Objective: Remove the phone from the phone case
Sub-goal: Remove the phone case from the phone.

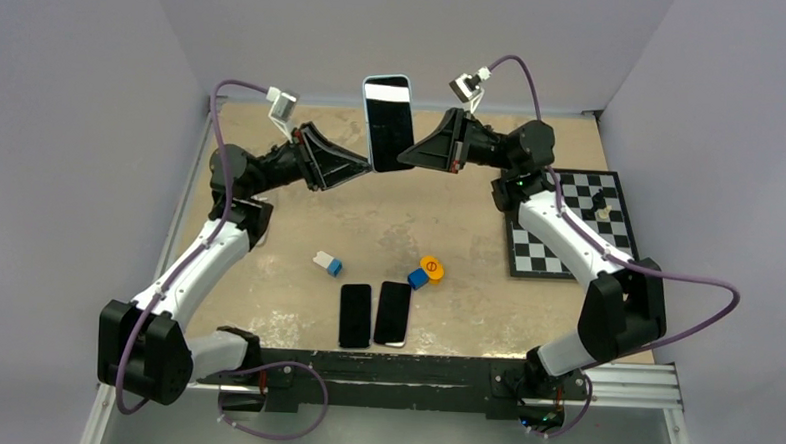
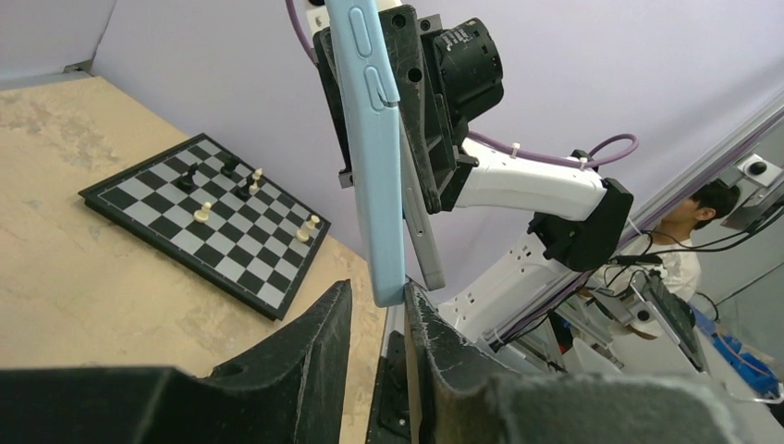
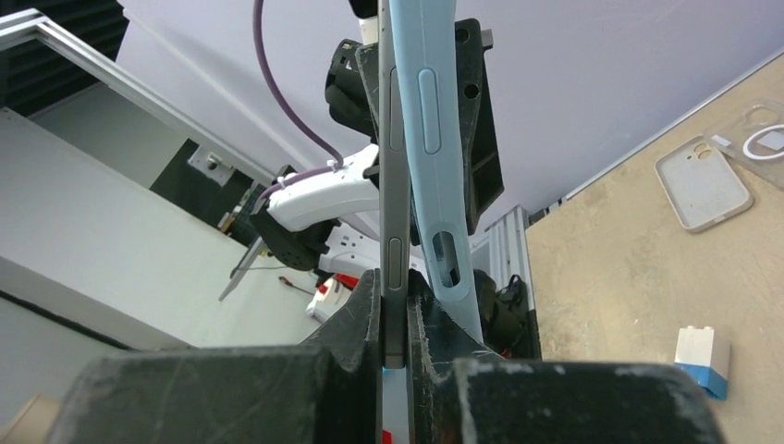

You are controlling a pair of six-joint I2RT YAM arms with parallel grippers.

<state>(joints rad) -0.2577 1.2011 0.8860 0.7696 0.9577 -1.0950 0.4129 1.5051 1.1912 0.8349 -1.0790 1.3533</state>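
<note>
Aloft: slim grey phone (image 3: pixel 393 185) clamped edgewise in right gripper (image 3: pixel 396 282). Left gripper (image 2: pixel 379 294), jaws narrow, flanks half-peeled light-blue silicone case (image 2: pixel 374 157), pinch unclear, likely to pull halves apart.

This is a robotics lab, arranged as a closed test cell. In the top view, plain grey partition walls (image 1: pixel 75 68) box in a tan table (image 1: pixel 409 223). An aluminium rail (image 1: pixel 622 377) along the bottom edge carries the left arm (image 1: pixel 202 264) and right arm (image 1: pixel 568 240), both trailing purple cables (image 1: pixel 696 295). At the lower right of the left wrist view, a person (image 2: pixel 689 231) sits among wires and equipment. Metal framing (image 3: pixel 55 42) crosses the upper left of the right wrist view.
</note>
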